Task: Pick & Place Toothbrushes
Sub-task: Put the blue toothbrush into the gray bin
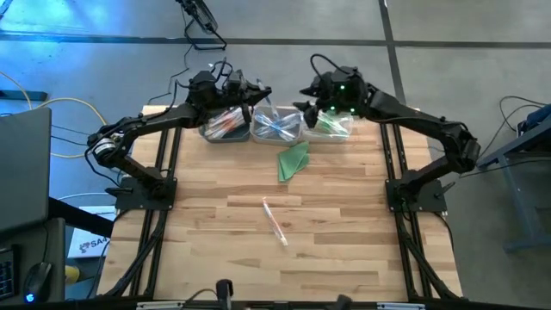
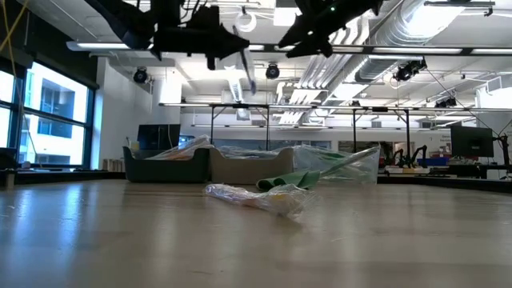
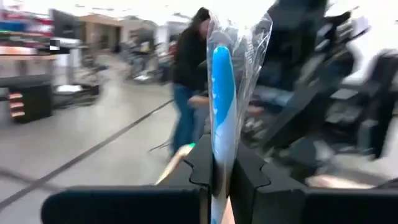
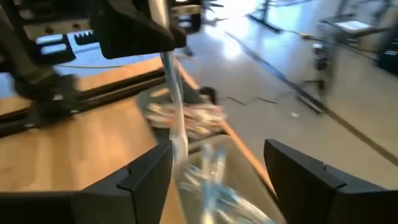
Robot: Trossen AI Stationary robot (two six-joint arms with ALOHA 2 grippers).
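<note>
My left gripper (image 1: 261, 93) (image 3: 222, 169) is up over the far bins, shut on a blue toothbrush in a clear wrapper (image 3: 222, 93) (image 2: 245, 74). My right gripper (image 1: 306, 96) (image 4: 217, 180) faces it from the right. It is open, and the held toothbrush (image 4: 176, 112) hangs in front of it, close to one finger. A second wrapped toothbrush (image 1: 275, 221) (image 2: 256, 198) lies flat on the table's middle. Three bins at the far edge hold orange (image 1: 225, 127), blue (image 1: 275, 129) and green (image 1: 331, 127) toothbrushes. My left gripper pinches the wrapped blue toothbrush between its two fingers, which lie about level and across the brush's shaft (image 3: 222, 152). Most of the brush (image 2: 248, 80) stretches away on one side of the fingers. It hangs slanting down below the gripper, clear of the bins and the table.
A folded green cloth triangle (image 1: 293, 161) (image 2: 288, 180) lies just in front of the bins. The near half of the wooden table (image 1: 215, 267) is bare apart from the lying toothbrush. A person (image 3: 186, 81) stands in the room beyond the table.
</note>
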